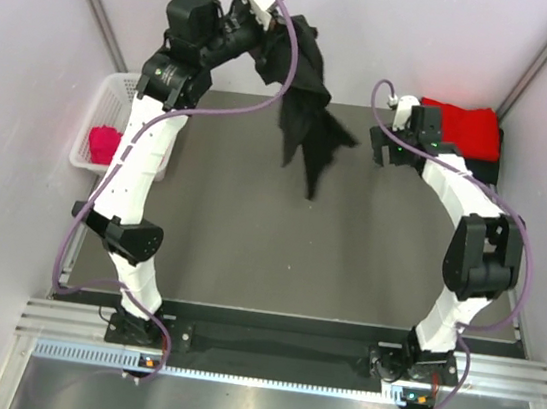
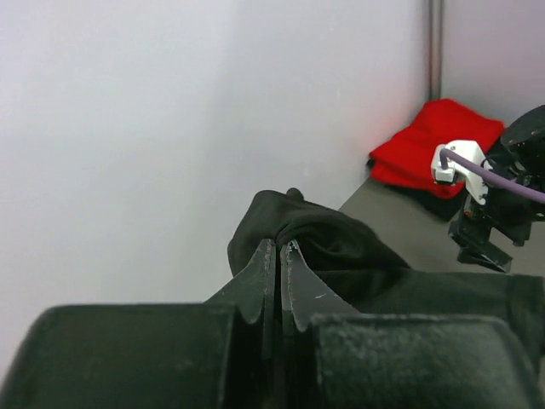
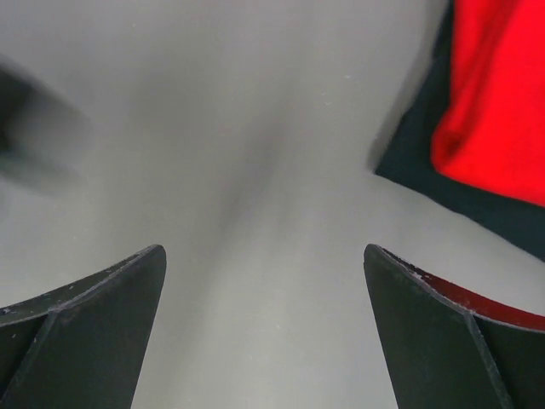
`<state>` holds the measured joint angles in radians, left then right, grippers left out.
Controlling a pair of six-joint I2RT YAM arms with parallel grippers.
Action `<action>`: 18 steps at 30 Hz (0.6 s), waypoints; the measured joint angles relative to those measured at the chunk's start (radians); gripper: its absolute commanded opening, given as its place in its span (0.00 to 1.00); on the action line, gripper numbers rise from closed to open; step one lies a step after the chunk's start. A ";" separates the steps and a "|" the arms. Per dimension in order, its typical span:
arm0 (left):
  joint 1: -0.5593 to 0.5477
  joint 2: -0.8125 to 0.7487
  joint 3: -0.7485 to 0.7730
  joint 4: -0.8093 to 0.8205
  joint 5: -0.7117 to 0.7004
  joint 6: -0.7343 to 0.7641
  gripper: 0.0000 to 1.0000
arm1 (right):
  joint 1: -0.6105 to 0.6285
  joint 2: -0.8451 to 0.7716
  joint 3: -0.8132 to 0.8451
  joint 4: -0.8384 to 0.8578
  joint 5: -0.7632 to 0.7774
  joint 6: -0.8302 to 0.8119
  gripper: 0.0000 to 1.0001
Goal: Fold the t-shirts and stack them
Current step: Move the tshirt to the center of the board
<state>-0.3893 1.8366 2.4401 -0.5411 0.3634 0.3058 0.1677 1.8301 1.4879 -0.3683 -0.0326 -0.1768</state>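
My left gripper (image 1: 271, 41) (image 2: 279, 244) is raised high at the back and shut on a bunched fold of a black t-shirt (image 1: 306, 108) (image 2: 328, 243). The shirt hangs down from it over the table. My right gripper (image 1: 375, 145) (image 3: 264, 256) stands open just right of the hanging cloth, with nothing between its fingers. At the back right corner a folded red t-shirt (image 1: 460, 126) (image 2: 434, 141) (image 3: 498, 102) lies on a folded black one (image 1: 492, 158) (image 3: 443, 192). A pink-red t-shirt (image 1: 103, 145) lies bunched in the basket.
A white lattice basket (image 1: 115, 103) stands at the left edge of the dark table (image 1: 248, 242). Pale walls close in the back and both sides. The right arm (image 2: 490, 200) shows in the left wrist view.
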 measured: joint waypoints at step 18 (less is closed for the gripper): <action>0.002 0.195 -0.440 0.012 -0.128 -0.252 0.45 | 0.030 -0.293 -0.069 -0.187 -0.249 -0.414 0.94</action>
<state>-0.3878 2.0315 2.0003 -0.5289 0.2356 0.0540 0.1974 1.5375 1.4193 -0.5556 -0.2817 -0.5903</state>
